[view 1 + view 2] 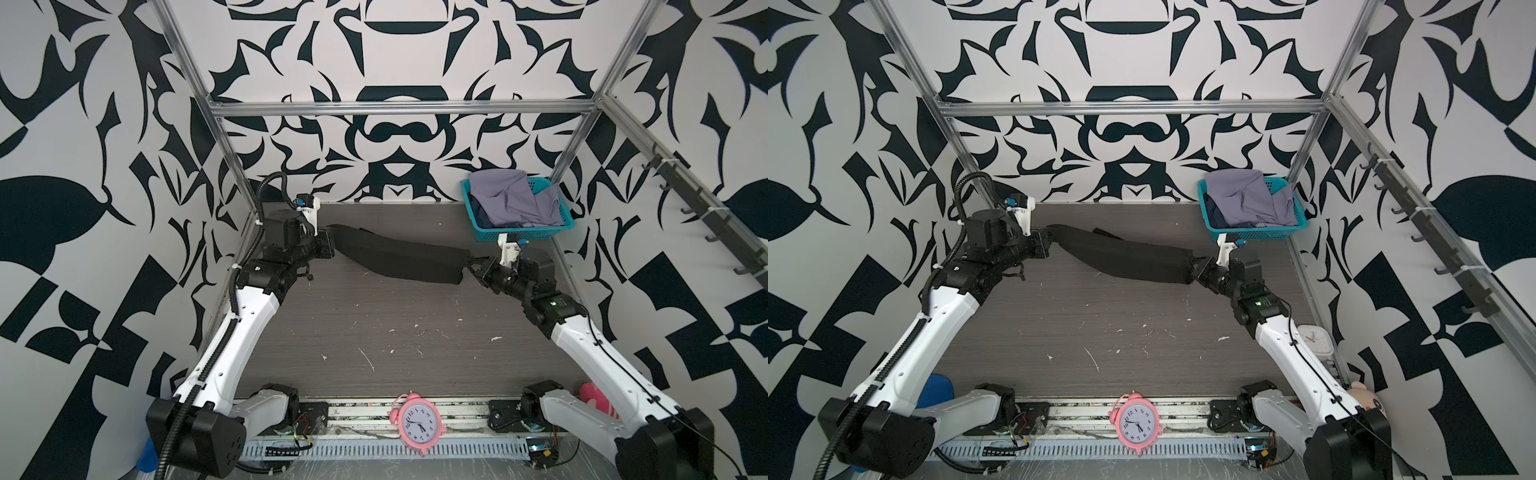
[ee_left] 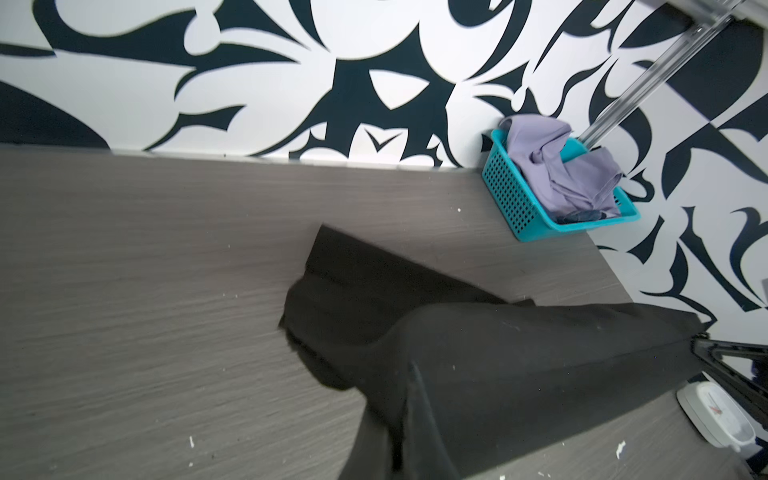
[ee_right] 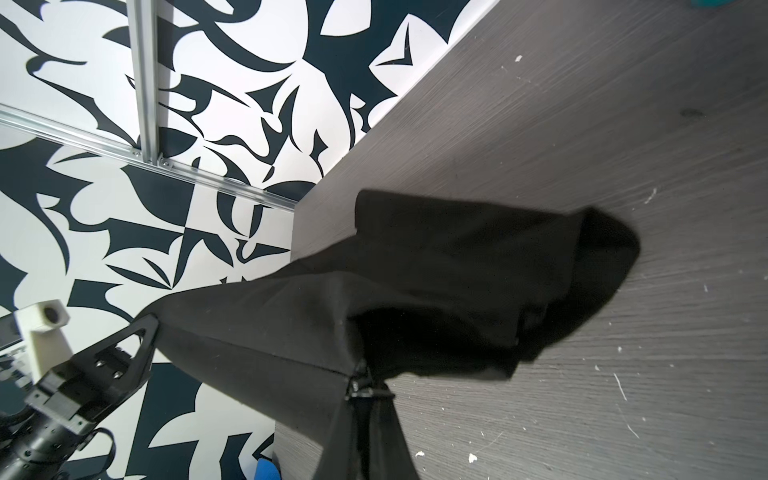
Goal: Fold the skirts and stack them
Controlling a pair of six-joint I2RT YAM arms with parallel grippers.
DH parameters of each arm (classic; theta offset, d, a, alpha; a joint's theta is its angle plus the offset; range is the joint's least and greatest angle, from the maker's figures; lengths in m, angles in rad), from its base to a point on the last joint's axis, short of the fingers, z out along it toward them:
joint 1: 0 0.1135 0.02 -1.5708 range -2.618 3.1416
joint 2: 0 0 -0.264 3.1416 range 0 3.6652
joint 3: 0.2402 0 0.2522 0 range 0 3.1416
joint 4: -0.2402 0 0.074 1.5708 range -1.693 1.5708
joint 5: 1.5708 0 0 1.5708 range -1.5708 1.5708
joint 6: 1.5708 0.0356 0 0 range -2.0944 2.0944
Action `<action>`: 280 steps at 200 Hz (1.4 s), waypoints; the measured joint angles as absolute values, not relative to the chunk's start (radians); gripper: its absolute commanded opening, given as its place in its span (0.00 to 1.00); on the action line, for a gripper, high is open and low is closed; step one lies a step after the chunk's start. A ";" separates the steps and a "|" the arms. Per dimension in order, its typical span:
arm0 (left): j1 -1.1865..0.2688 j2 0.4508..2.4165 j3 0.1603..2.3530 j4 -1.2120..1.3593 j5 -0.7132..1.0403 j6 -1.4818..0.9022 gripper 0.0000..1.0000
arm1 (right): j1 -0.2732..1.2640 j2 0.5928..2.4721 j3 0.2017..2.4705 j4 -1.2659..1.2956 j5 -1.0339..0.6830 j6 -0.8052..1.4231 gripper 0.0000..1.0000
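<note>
a teal basket point(image 1: 536, 235) just behind the right gripper point(image 1: 471, 266) holds the lavender-grey skirt point(image 1: 515, 199), heaped above its rim. the denim skirt point(image 1: 478, 210) shows only as a dark blue sliver beneath it. the right gripper and the left gripper point(image 1: 330, 243) are each clamped on an opposite end of the black skirt point(image 1: 399, 257), which sags between them, its lower fold seeming to rest on the table point(image 1: 374, 328). the left gripper's fingertips are lost in dark cloth.
</note>
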State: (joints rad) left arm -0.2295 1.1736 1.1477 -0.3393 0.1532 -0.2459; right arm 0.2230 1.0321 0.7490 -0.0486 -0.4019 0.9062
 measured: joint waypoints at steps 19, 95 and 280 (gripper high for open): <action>-0.228 1.234 1.148 -0.334 0.145 -0.243 0.00 | 0.223 1.105 0.760 -0.047 -0.396 0.900 0.00; -0.225 1.304 1.147 -0.356 0.144 -0.224 0.00 | 0.228 1.077 0.713 -0.080 -0.407 0.910 0.00; -0.228 1.375 1.095 -0.386 0.184 -0.195 0.00 | 0.363 0.873 0.570 -0.239 -0.290 0.988 0.00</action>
State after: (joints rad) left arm -0.2279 1.3754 1.0954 -0.3862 0.1837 -0.1951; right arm 0.3626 0.8734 0.5705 -0.2390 -0.2905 0.9878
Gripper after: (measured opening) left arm 0.069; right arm 0.069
